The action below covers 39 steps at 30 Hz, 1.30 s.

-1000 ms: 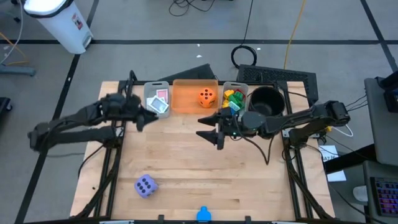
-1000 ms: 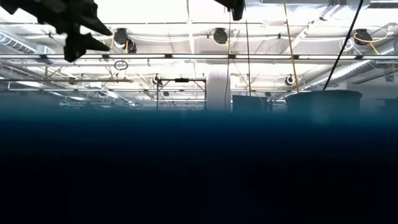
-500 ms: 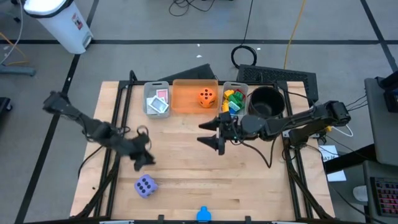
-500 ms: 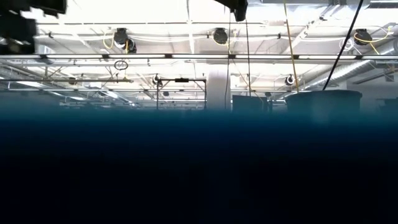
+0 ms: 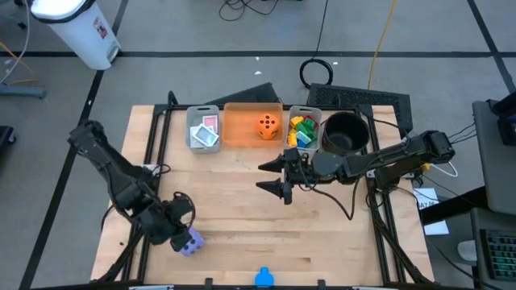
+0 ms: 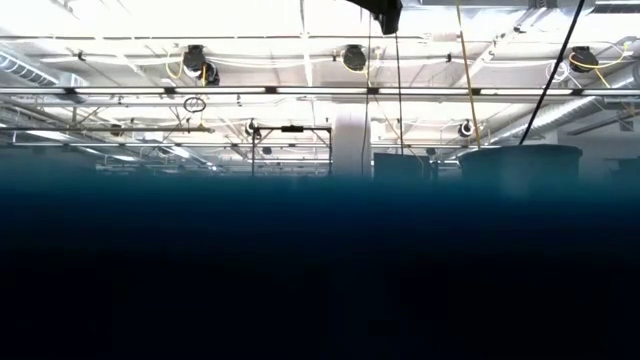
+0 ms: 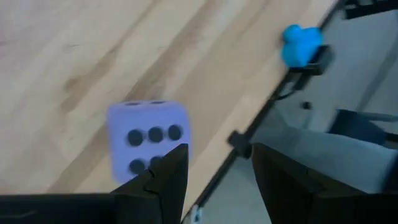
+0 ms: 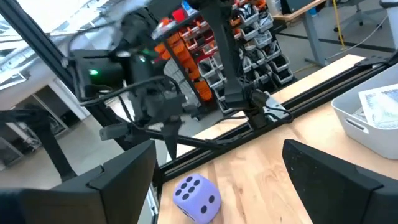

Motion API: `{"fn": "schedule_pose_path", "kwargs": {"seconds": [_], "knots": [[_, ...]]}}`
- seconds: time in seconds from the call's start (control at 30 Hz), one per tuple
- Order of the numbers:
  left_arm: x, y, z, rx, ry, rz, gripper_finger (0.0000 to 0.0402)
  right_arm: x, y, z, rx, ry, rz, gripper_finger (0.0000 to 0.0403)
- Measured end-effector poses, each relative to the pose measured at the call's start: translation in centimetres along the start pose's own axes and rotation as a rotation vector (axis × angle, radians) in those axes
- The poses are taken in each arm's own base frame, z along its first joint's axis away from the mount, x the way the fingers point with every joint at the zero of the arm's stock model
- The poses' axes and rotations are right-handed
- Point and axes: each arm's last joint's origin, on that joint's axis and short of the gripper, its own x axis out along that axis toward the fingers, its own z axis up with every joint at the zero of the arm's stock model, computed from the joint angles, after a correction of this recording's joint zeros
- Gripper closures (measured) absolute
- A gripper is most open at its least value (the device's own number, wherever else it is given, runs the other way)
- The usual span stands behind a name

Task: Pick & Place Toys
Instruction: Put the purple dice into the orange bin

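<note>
Nearest the table's (image 5: 242, 201) front edge, the purple die (image 5: 192, 241) sits on the wood. The left gripper (image 5: 179, 234) is just beside it, fingers partly spread with nothing between them. Farther in, the right gripper (image 5: 278, 177) hangs over mid-table, jaws wide and empty. Along the far edge stand the containers: a grey bin (image 5: 192, 138) holding cards (image 5: 207, 131), an orange bin (image 5: 242, 129) holding the orange die (image 5: 268, 126), a second grey bin (image 5: 316, 115) holding bricks (image 5: 301, 129), then the bowl (image 5: 345, 133).

Left tool (image 5: 179, 228) low, fingers parted (apparently empty); right tool (image 5: 274, 176) wide open, mid-table.
</note>
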Motion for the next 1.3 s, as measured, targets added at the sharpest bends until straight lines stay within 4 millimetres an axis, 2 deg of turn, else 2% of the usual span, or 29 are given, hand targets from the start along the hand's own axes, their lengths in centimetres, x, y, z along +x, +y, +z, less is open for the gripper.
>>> {"fn": "schedule_pose_path", "kwargs": {"seconds": [0.17,0.37,0.93,1.1,1.3], "knots": [[-0.4,-1.1,-0.3,-0.027,0.023,0.129,0.0220,0.0,-0.2,-0.4,-0.011,0.038,-0.023,0.0062],[0.0,-2.1,-1.0,0.034,0.027,0.066,0.0220,0.0,-0.5,-0.8,-0.020,0.078,-0.048,0.0062],[0.0,-2.1,-1.3,0.160,0.072,0.057,0.0214,0.0,-0.5,-0.8,-0.036,0.082,-0.051,0.0062],[0.0,-2.1,-1.3,0.159,0.072,0.058,0.0166,0.0,-0.5,-0.8,-0.036,0.082,-0.051,0.0062],[1.1,-2.3,-1.4,0.149,0.074,0.095,0.0061,0.0,-0.5,-0.8,-0.036,0.082,-0.051,0.0062]]}}
